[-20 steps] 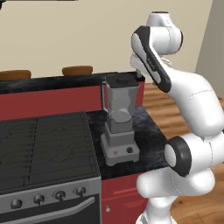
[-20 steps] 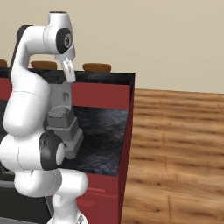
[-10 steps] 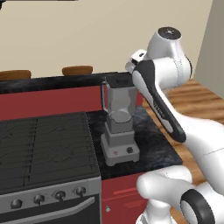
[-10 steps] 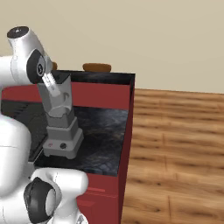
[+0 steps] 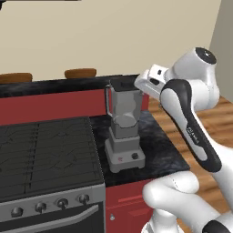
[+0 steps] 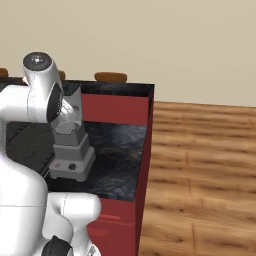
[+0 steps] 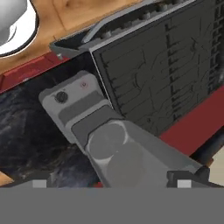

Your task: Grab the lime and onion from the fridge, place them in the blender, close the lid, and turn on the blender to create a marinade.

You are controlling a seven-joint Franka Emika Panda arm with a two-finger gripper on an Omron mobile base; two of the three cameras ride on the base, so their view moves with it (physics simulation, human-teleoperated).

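blender (image 5: pixel 124 132) sits on dark counter (image 5: pixel 159 150) right beside the stove (image 5: pixel 45 154) | jar mouth uncovered | gripper (image 7: pixel 113 177) hangs above it, jaws wide apart, holding nothing

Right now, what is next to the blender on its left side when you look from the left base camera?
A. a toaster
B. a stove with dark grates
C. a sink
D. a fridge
B: the blender stands on the dark counter right beside the stove, whose black grates and front knobs show.
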